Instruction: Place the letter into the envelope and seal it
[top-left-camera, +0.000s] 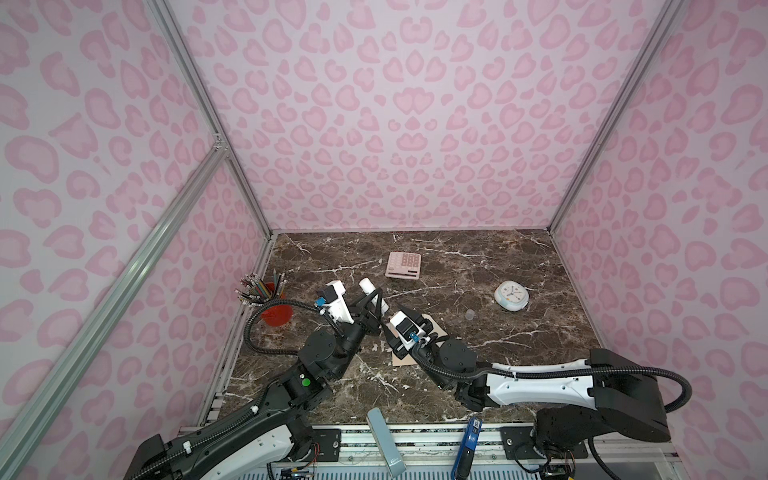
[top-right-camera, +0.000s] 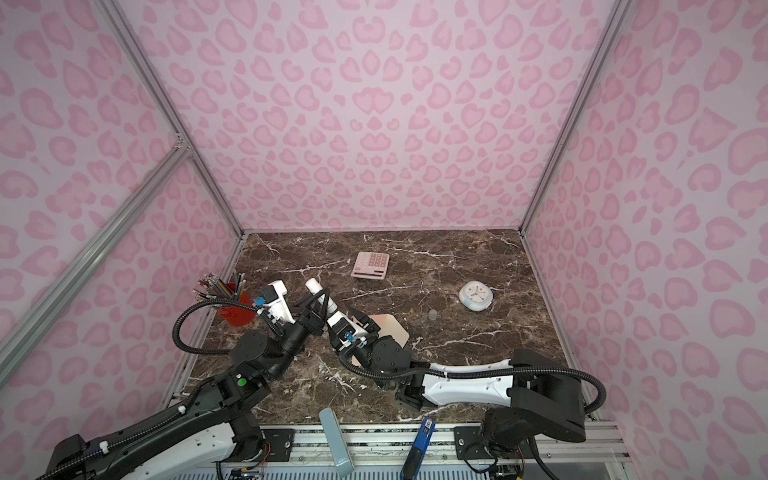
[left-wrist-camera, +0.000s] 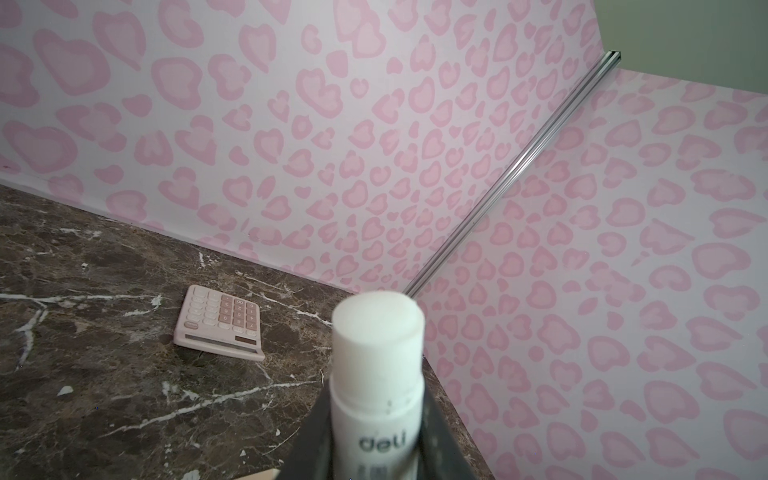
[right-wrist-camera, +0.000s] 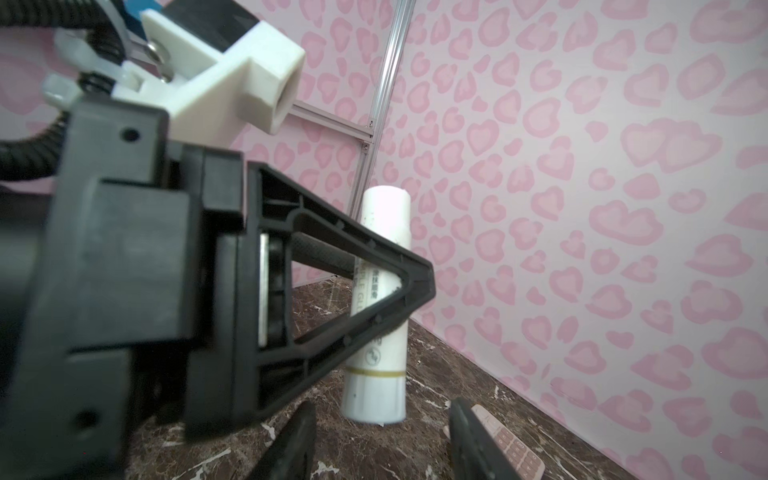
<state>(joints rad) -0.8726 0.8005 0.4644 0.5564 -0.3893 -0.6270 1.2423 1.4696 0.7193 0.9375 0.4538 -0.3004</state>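
Observation:
My left gripper (left-wrist-camera: 378, 451) is shut on a white glue stick (left-wrist-camera: 378, 365) and holds it tilted above the table, seen in both top views (top-left-camera: 375, 297). My right gripper (right-wrist-camera: 380, 442) stands open, its two fingers on either side of the glue stick's (right-wrist-camera: 380, 374) lower end and apart from it. The peach-tan envelope (top-right-camera: 390, 328) lies flat on the marble table under my right wrist, and the arm covers most of it (top-left-camera: 405, 359). The letter is hidden.
A pink calculator (top-left-camera: 404, 265) lies at the back middle. A pale blue alarm clock (top-left-camera: 512, 296) sits at the right. A red cup of pencils (top-left-camera: 272, 309) stands at the left wall. A small clear cap (top-left-camera: 470, 314) lies near the clock. Pink walls enclose three sides.

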